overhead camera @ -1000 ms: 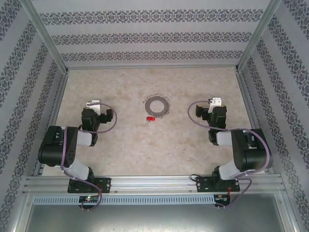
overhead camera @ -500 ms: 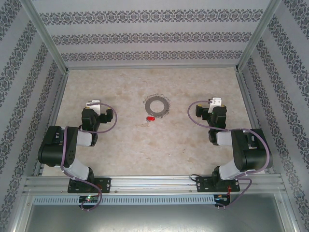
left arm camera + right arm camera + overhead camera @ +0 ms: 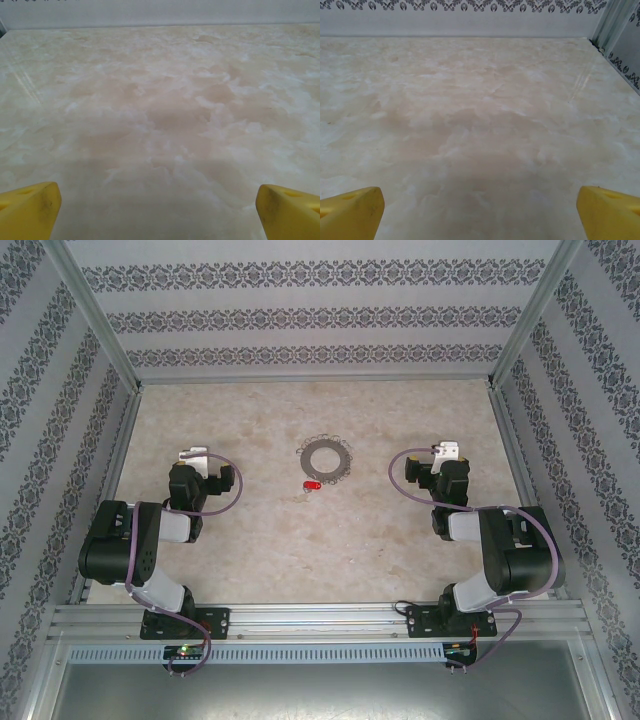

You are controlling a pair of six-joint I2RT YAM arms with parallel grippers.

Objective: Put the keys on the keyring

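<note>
The grey keyring (image 3: 327, 458), a flat doughnut fringed with thin wire loops, lies flat at the table's centre. The tiny red key (image 3: 312, 484) rests just in front of the ring's left side, apart from it. My left gripper (image 3: 192, 456) sits folded back at the left, well away from both. My right gripper (image 3: 447, 451) sits at the right, equally far off. In each wrist view the yellow fingertips (image 3: 27, 207) (image 3: 350, 210) stand wide apart over bare tabletop with nothing between them.
The marbled beige table (image 3: 320, 540) is enclosed by patterned walls and metal frame posts (image 3: 100, 330). The back wall (image 3: 470, 20) stands far ahead of both grippers. Purple cables loop over each arm.
</note>
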